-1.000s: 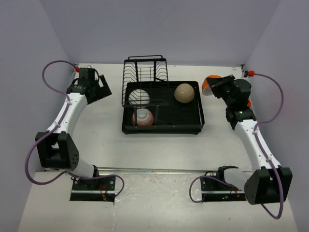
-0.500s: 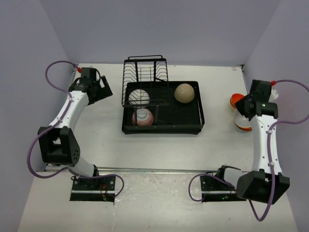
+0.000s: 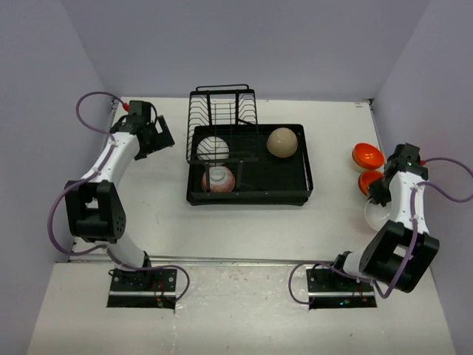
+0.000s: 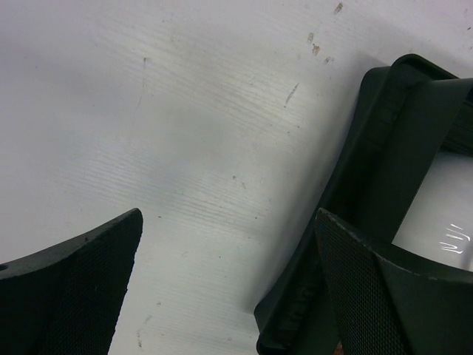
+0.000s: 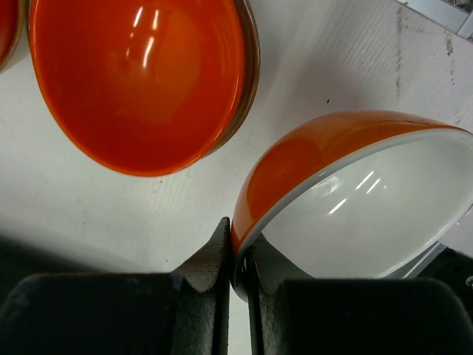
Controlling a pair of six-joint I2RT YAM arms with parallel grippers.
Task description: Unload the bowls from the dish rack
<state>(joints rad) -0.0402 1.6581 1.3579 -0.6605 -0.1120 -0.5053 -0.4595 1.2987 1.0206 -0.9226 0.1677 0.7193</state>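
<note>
Beside an orange bowl [image 5: 140, 81], the right gripper [image 5: 238, 255] pinches the rim of an orange-and-white bowl [image 5: 355, 214].

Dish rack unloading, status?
Left gripper open beside dish rack. Right gripper shut on orange-white bowl, by two orange bowls. Three bowls in rack.

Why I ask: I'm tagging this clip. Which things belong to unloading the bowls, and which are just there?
Job: dish rack; white bowl, beige bowl and pink patterned bowl in it; far orange bowl and near orange bowl on the table; orange-and-white bowl pinched in the right gripper; left gripper, open beside the rack.
Just there: metal rail; purple cables.
</note>
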